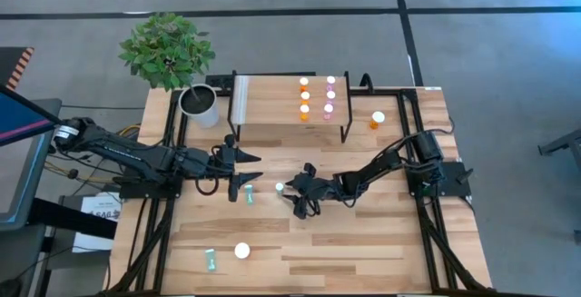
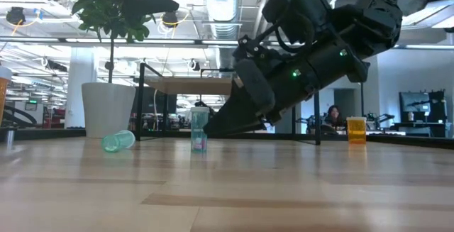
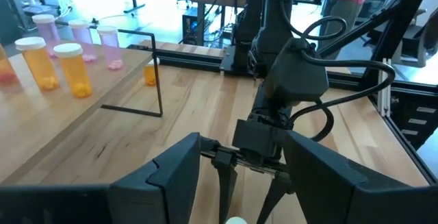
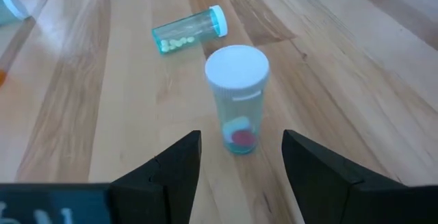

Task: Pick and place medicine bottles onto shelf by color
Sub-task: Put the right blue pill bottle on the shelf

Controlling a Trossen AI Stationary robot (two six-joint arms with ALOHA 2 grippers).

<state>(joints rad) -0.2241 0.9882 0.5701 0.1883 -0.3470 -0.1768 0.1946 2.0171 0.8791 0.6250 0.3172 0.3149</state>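
Two dark right gripper jaws apart, flanking upright translucent teal bottle, round white cap; left gripper jaws apart.

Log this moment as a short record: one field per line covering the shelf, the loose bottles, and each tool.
shelf: shelf holds six capped bottles at its right end, orange and pink columns
target bottle: upright teal bottle on the table, white cap on
right tool: right tool open, fingers either side of the teal bottle, not yet closed on it
left tool: left tool open, holding nothing, facing the right arm
other bottles: two teal bottles lying on their sides; wide orange bottle standing right of the shelf
plant: white pot left of the shelf
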